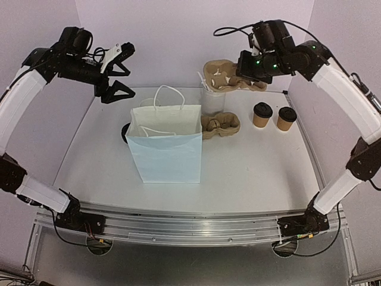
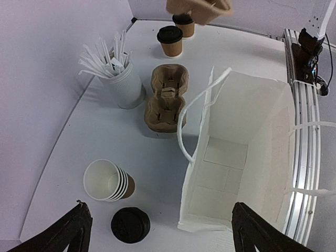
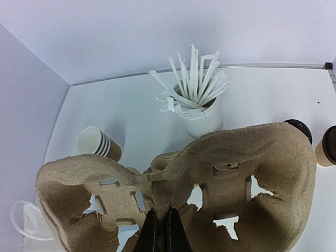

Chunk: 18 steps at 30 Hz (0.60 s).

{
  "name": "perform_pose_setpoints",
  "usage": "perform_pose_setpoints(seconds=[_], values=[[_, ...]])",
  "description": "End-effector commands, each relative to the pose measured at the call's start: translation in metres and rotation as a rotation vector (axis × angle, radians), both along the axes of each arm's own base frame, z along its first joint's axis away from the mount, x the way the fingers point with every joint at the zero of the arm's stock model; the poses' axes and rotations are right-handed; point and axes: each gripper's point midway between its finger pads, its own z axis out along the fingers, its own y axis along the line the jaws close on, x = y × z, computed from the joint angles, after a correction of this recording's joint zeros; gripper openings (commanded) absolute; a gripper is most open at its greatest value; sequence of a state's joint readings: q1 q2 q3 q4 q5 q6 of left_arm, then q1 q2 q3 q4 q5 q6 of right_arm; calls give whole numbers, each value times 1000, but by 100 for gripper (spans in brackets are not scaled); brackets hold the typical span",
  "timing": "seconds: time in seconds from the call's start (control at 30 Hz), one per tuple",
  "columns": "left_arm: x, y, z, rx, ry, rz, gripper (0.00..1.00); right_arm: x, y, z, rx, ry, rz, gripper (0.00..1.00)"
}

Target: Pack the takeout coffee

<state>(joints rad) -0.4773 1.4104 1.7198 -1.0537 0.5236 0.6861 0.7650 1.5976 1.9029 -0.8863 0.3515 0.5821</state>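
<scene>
On your white table point(image 1: 250, 173), lilac walls point(image 1: 178, 30) around, sit a bag point(image 1: 166, 149) and two lidded cups point(image 1: 262, 115); your right gripper point(image 3: 160, 231) pinches a carrier point(image 3: 236, 163) aloft, left gripper point(image 1: 127, 72) spread wide.

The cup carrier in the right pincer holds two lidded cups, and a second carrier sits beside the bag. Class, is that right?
No. The cup carrier in the right pincer is empty, as the right wrist view shows; the lidded cups stand on the table. A second carrier does sit beside the bag.
</scene>
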Motion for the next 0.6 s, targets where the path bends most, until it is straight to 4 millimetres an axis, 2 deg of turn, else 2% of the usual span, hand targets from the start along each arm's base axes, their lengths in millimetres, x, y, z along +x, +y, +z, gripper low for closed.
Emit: perform_pose_setpoints(seconds=[0.0, 0.13, 0.23, 0.27, 0.43, 0.47, 0.5, 0.57], values=[[2, -16, -38, 111, 107, -138, 92, -33, 21, 29, 149, 37, 130, 0], [0, -27, -61, 155, 132, -182, 88, -58, 51, 53, 262, 59, 226, 0], [3, -30, -71, 161, 151, -181, 76, -79, 79, 66, 311, 69, 302, 0], [3, -31, -72, 159, 156, -178, 69, -86, 89, 69, 319, 73, 325, 0], [-6, -36, -67, 122, 203, -130, 17, -110, 129, 70, 335, 91, 388, 0], [-8, -37, -67, 120, 215, -110, 10, -113, 136, 68, 326, 89, 392, 0], [-10, -37, -67, 116, 230, -89, 3, -116, 142, 64, 317, 87, 392, 0], [-15, -38, -68, 106, 260, -38, 0, -122, 158, 54, 295, 96, 401, 0]])
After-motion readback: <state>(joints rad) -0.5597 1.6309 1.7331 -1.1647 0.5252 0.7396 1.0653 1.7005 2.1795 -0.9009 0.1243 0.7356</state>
